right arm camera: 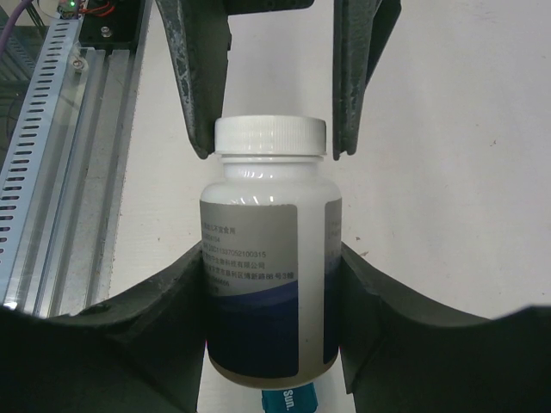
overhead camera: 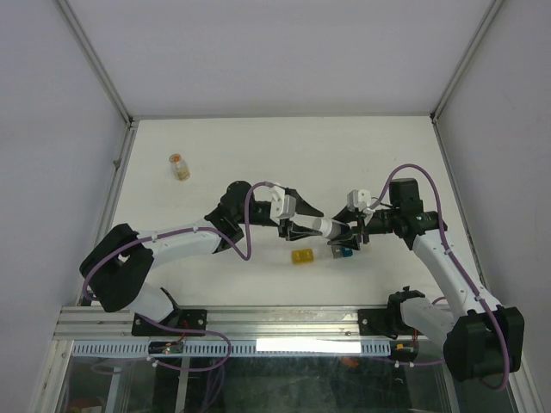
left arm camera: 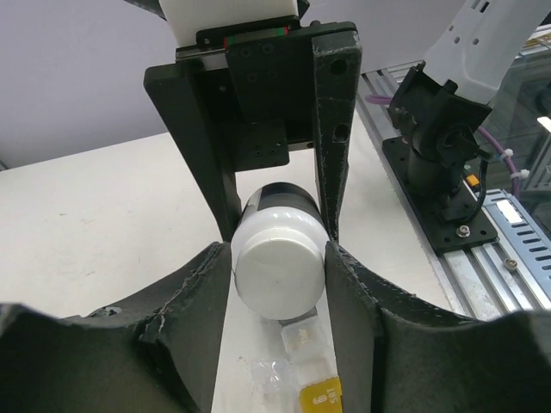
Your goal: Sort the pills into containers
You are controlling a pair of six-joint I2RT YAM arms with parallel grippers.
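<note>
A white pill bottle (overhead camera: 325, 227) with a white cap and a grey-and-blue label hangs on its side above the table between both grippers. My left gripper (overhead camera: 312, 225) is closing on its cap (left arm camera: 278, 274). My right gripper (overhead camera: 346, 232) is shut on the bottle's body (right arm camera: 269, 258). The containers lie on the table right below. A yellow compartment (overhead camera: 302, 255) and a teal one (overhead camera: 343, 253) show in the top view. The left wrist view shows clear compartments (left arm camera: 306, 340) joined to the yellow one (left arm camera: 321, 397). The teal one (right arm camera: 288, 401) peeks out under the bottle. No loose pills show.
A small vial (overhead camera: 179, 166) with an orange top stands at the far left of the white table. A small clear plastic piece (left arm camera: 274, 374) lies beside the strip. The metal rail (overhead camera: 258, 320) runs along the near edge.
</note>
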